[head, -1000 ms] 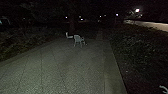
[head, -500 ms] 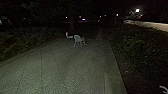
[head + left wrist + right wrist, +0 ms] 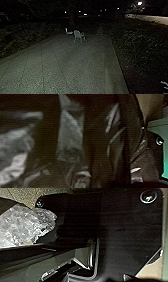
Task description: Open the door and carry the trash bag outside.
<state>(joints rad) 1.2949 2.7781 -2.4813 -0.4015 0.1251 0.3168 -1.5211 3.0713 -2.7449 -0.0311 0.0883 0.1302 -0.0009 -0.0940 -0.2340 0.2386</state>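
Chair (image 3: 77, 34), white, stands upper centre on night-dark paving (image 3: 67, 65) between planted beds (image 3: 142, 42), beside a pale object (image 3: 69, 32); trash bag (image 3: 97, 149) appears in left wrist view; state of both grippers indeterminable.

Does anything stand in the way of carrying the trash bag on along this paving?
Yes, some way ahead: a pale chair stands on the paving, with another pale object just left of it. There looks to be room to take what is probably the trash bag past on the right.
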